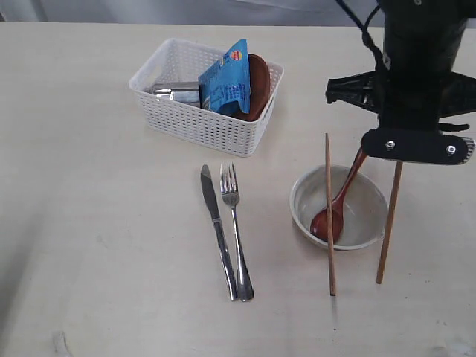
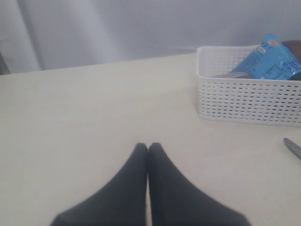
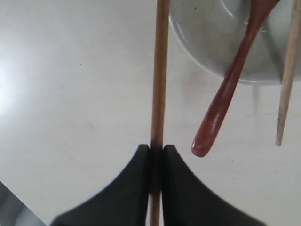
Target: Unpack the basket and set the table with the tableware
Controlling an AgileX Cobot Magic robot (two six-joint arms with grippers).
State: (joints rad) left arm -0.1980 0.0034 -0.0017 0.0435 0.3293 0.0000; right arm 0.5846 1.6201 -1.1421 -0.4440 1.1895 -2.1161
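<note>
The white basket (image 1: 204, 104) stands at the back of the table (image 1: 97, 193) and holds a steel cup (image 1: 175, 93) and a brown plate (image 1: 259, 85). Knife (image 1: 217, 230) and fork (image 1: 236, 230) lie side by side in front of it. A wooden spoon (image 1: 335, 208) rests in the cream bowl (image 1: 340, 208), and one chopstick (image 1: 329, 216) lies across the bowl's left part. My right gripper (image 3: 156, 149) is shut on the other chopstick (image 3: 160, 70), which runs along the bowl's right edge (image 1: 389, 223). My left gripper (image 2: 148, 147) is shut and empty above bare table, away from the basket (image 2: 244, 101).
A blue snack packet (image 1: 227, 82) leans in the basket against the plate. The right arm's black body (image 1: 420, 67) hangs over the table's back right, above the bowl. The knife's tip (image 2: 292, 148) shows at the edge of the left wrist view.
</note>
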